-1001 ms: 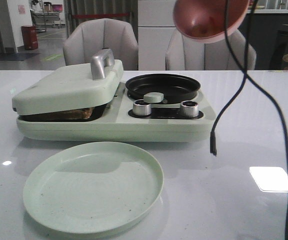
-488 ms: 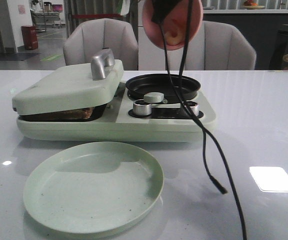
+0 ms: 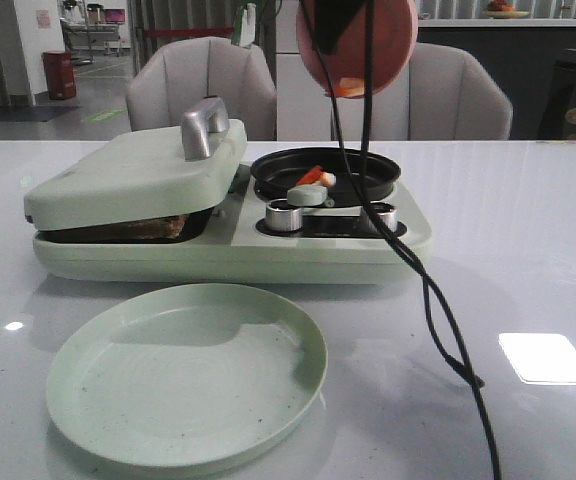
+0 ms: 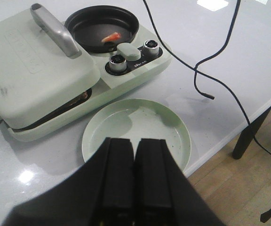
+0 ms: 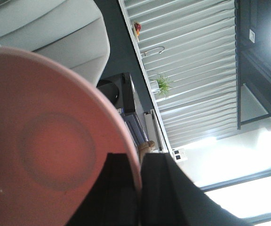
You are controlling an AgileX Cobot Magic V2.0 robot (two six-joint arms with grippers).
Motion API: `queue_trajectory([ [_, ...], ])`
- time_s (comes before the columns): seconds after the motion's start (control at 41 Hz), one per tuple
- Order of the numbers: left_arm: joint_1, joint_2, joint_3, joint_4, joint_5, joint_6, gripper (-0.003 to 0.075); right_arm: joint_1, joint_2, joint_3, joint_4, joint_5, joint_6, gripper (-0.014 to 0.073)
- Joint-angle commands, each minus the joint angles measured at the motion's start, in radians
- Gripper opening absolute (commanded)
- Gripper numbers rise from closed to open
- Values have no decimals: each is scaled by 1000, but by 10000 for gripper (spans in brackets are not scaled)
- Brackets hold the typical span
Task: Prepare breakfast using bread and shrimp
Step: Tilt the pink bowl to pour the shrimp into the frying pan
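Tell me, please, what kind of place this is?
Probably an office or showroom dining corner used for robot tests, not a home kitchen: a glossy white table holding a breakfast maker, padded chairs behind it, and an open hall beyond.

Looks like an office or showroom-type lab space, not a home kitchen. Glossy white table (image 3: 528,230) across the lower frame, carrying a pale green breakfast appliance (image 3: 228,215) and a matching plate (image 3: 186,372). Two grey upholstered chairs (image 3: 200,85) at upper centre of the front view. Open hall at upper left with a red bin (image 3: 59,74) and floor markings. Loose black cables (image 3: 408,250) dangling at right. Tall windows with vertical blinds (image 5: 182,70) and a potted plant (image 5: 163,84) in the right wrist view. Wood-look floor (image 4: 248,188) at lower right of the left wrist view.
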Motion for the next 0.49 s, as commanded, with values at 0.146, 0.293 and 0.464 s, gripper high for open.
queue_trajectory([
  [0.146,-7,5,-27,-15,-66,-8,102,-2,-72,-38,-97,62,-8,45],
  [0.293,-7,5,-27,-15,-66,-8,102,-2,-72,-38,-97,84,-8,45],
  [0.464,-7,5,-27,-15,-66,-8,102,3,-74,-69,-97,127,-21,45],
])
